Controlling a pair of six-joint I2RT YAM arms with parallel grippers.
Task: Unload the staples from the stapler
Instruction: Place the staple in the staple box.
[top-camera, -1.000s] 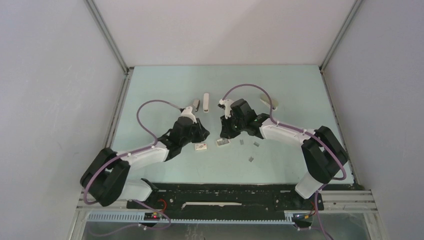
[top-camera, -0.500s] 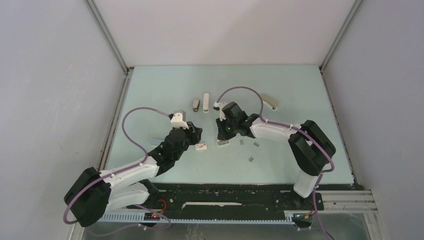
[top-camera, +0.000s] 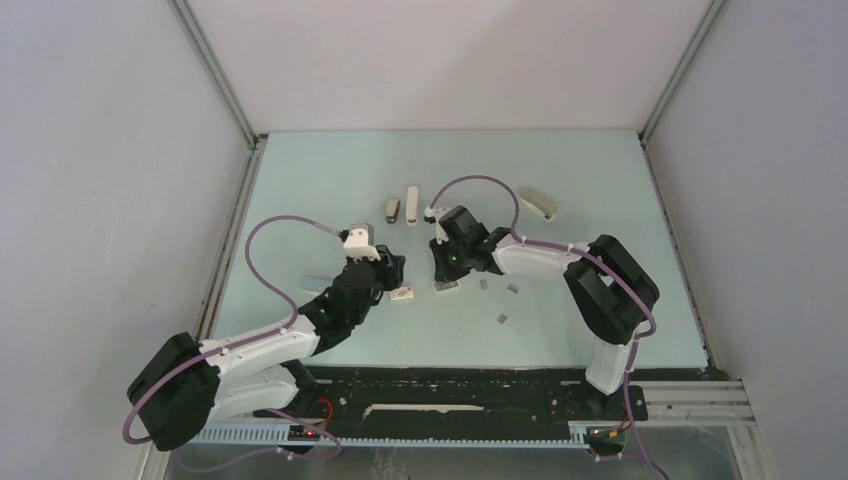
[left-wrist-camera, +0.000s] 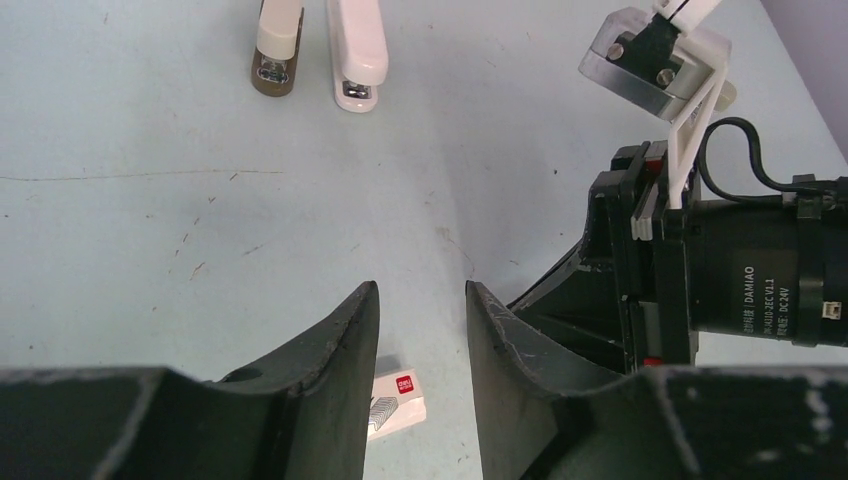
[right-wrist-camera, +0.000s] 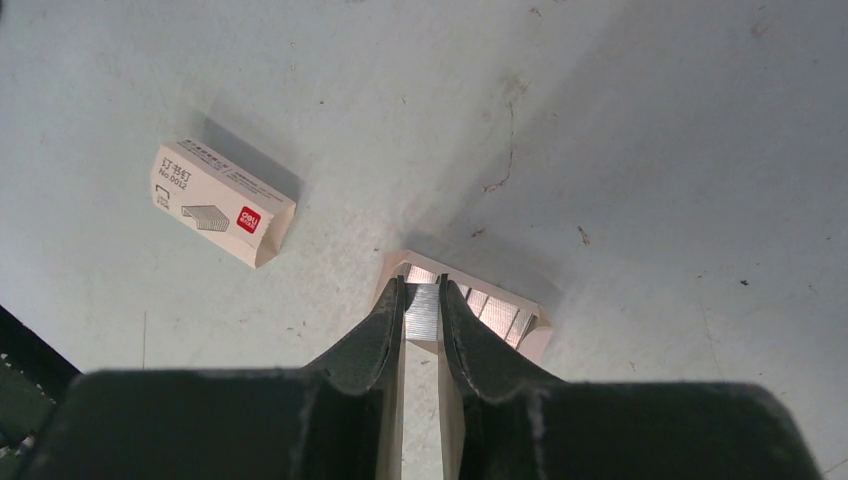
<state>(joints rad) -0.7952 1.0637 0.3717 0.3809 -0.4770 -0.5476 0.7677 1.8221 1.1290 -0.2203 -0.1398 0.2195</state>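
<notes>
Four staplers: one brown-and-cream stapler (top-camera: 392, 208), one slim white stapler (top-camera: 411, 204), one grey-beige stapler (top-camera: 538, 204), one light blue stapler (top-camera: 318, 282). Two white cardboard boxes (top-camera: 403, 294). Three loose grey metal staple strips (top-camera: 502, 319).

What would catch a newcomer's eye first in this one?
The right gripper pinches a strip of staples over an open box at mid-table. The left gripper is open just left of it, by a closed box. Farther back, a beige stapler and a white stapler lie side by side.
</notes>
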